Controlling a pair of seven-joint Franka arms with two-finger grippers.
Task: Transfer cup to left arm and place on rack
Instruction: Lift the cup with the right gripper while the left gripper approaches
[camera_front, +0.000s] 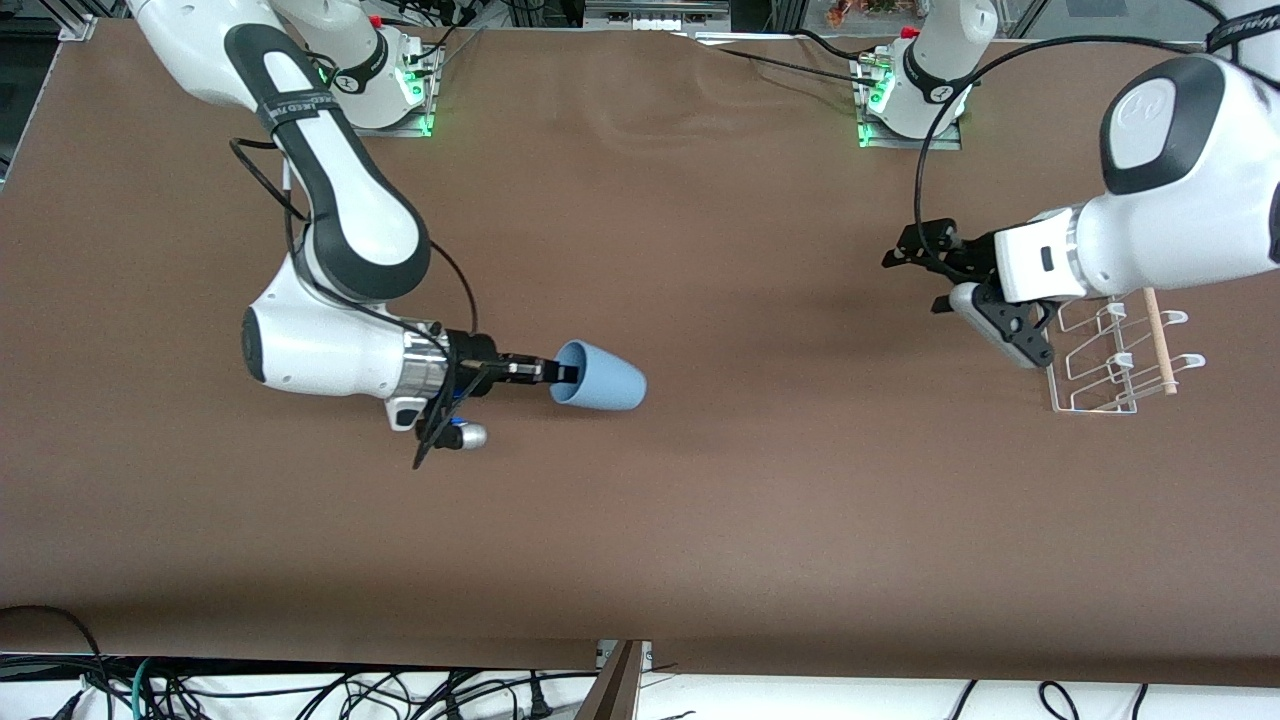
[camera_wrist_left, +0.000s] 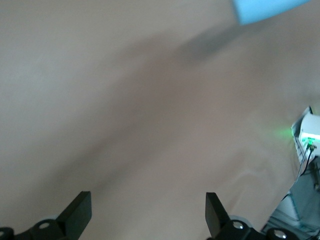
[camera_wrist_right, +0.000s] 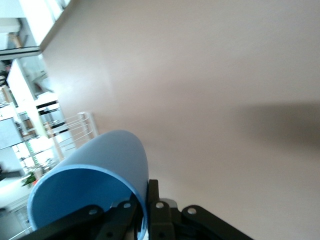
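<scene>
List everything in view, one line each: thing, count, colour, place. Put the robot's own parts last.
cup: one, light blue, lying sideways in the right gripper, over the table toward the right arm's end.
rack: one, clear and white wire with a light wooden dowel, on the table at the left arm's end.
table: one, brown, under everything.
right gripper: one, black, shut on the cup's rim.
left gripper: one, black, open and empty, over the table beside the rack.

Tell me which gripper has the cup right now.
The right gripper, shut on the rim of the light-blue cup, which it holds sideways. The left gripper is open and empty beside the rack.
</scene>
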